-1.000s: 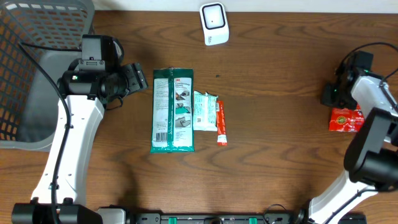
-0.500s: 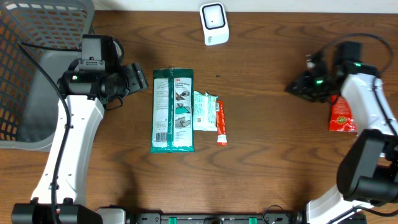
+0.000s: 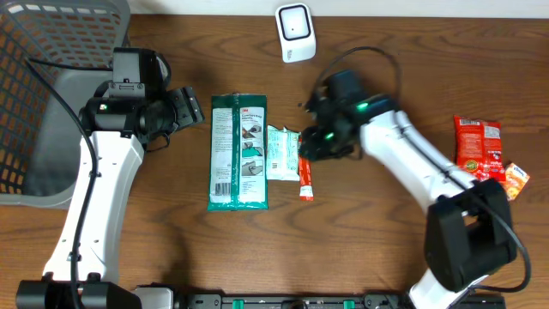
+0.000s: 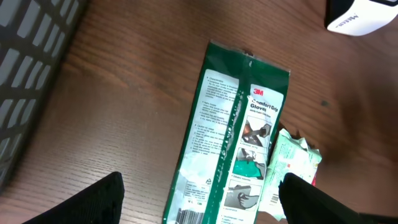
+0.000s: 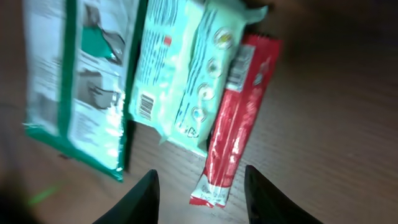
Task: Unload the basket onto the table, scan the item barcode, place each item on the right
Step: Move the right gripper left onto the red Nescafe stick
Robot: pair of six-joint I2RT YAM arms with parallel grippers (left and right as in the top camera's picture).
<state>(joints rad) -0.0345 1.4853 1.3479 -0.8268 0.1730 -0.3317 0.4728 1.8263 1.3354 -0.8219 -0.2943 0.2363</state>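
3 items lie side by side on the table (image 3: pixel 386 240): green glove pack (image 3: pixel 238 152), mint packet (image 3: pixel 281 154), red stick sachet (image 3: pixel 304 178), each touching the next. The right gripper (image 5: pixel 202 190) hangs over the sachet, jaws spread and empty; the left gripper (image 4: pixel 205 202), spread wide, hangs beside the glove pack

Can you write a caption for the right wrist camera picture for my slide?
Right gripper open over a red stick packet, beside a mint packet and green glove pack.
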